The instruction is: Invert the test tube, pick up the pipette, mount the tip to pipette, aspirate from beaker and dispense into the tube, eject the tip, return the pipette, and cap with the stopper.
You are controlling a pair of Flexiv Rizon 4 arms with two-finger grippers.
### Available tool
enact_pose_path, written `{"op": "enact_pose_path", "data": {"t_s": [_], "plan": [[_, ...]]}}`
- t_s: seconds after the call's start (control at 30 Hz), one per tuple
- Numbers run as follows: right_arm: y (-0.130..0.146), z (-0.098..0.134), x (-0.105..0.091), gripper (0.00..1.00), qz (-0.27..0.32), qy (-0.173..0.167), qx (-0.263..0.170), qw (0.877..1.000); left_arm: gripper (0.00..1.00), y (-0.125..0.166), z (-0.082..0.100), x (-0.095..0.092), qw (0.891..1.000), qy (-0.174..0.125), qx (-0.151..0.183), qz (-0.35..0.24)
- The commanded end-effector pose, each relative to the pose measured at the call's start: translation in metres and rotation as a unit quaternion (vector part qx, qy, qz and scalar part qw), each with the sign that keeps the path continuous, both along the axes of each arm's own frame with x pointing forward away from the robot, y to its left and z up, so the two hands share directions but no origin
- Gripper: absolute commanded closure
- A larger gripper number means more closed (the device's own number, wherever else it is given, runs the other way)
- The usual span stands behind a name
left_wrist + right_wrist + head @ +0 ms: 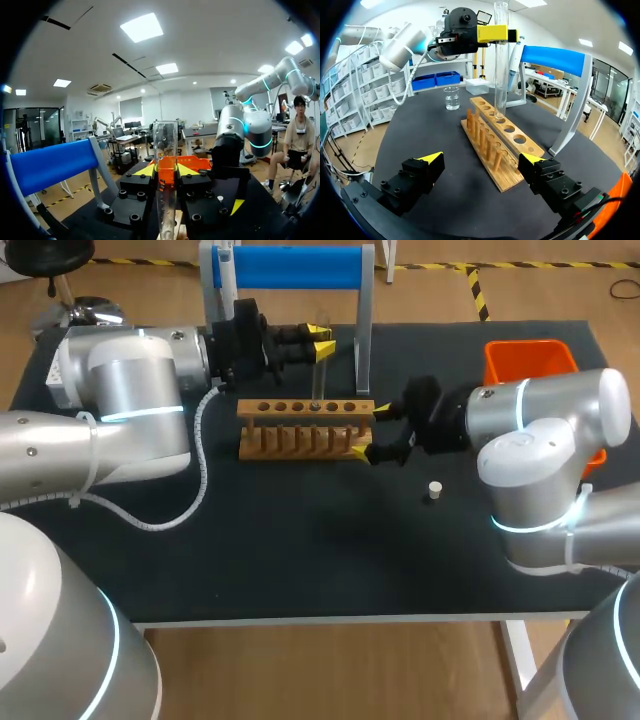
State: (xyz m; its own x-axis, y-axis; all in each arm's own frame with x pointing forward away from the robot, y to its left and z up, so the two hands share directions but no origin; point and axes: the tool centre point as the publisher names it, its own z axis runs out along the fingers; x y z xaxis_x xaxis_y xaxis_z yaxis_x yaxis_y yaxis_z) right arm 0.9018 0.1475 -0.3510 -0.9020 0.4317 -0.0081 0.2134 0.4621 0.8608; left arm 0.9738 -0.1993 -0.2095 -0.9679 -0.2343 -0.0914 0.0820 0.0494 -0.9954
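Observation:
A clear test tube (165,160) stands upright between the yellow-tipped fingers of my left gripper (318,344), which is shut on it near its upper part. The tube (500,65) hangs over the wooden rack (305,426), its lower end at one of the middle holes. My right gripper (482,162) is open, its fingers to either side of the rack's (502,150) near end without touching it. A glass beaker (452,97) stands beyond the rack. The pipette (514,62) hangs on the blue-topped stand (290,268). A small white stopper (434,490) sits on the mat by my right arm.
An orange bin (530,362) stands at the table's back right, behind my right arm. The stand's posts (364,335) rise just behind the rack. The black mat (300,550) in front of the rack is bare.

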Motion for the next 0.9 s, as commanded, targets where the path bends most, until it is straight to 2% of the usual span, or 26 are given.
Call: {"op": "enact_pose_path", "data": {"t_s": [0.03,0.43,0.7,0.9], "plan": [[-0.001,0.000,0.000,0.00,0.000,0.000,0.000,1.000,1.00,0.000,-0.004,0.005,1.000,0.003,0.001,-0.007],[-0.001,0.000,0.000,0.00,0.000,0.000,0.000,1.000,1.00,0.002,-0.017,0.008,1.000,0.013,-0.003,-0.004],[-0.001,0.000,0.000,0.00,0.000,0.000,0.000,1.000,1.00,0.002,-0.023,0.010,1.000,0.012,-0.026,-0.003],[-0.001,0.000,0.000,0.00,0.000,0.000,0.000,1.000,1.00,0.004,-0.029,0.012,0.999,0.018,-0.027,-0.002]]}}
